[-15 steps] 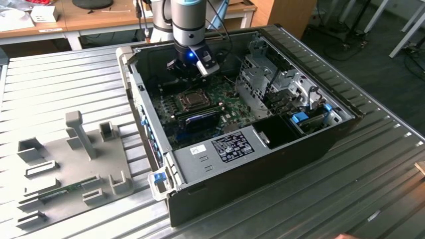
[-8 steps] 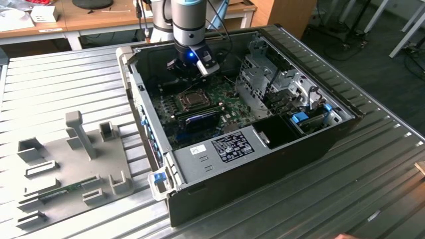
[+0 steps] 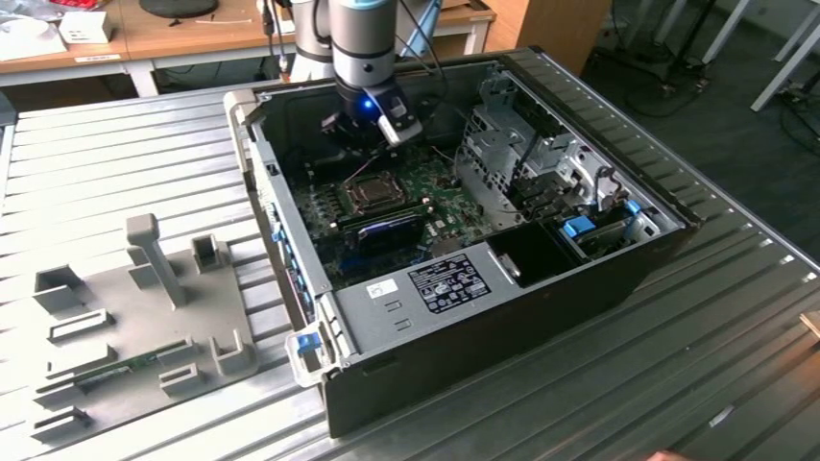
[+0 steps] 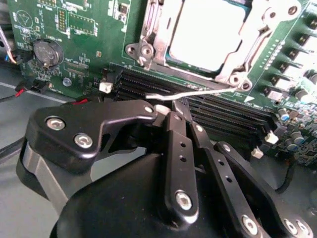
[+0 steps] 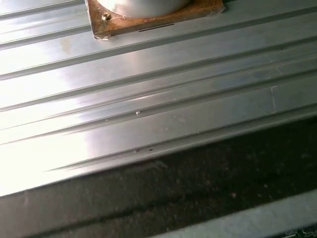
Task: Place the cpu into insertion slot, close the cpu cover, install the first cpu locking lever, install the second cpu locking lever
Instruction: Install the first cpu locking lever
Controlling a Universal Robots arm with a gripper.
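Hovering over board, gripper has jaws closed, tips at lever; grip unconfirmed. Lever's long axis runs crosswise to tips. Cpu sits in slot under cover, just beyond lever.

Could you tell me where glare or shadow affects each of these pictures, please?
Second wrist view: glare bleaches the cpu nearly white. First wrist view: a bright reflection washes out the ribbed metal surface. Exterior view: the inside of the computer case lies in shade, with a blue light glowing on the arm.
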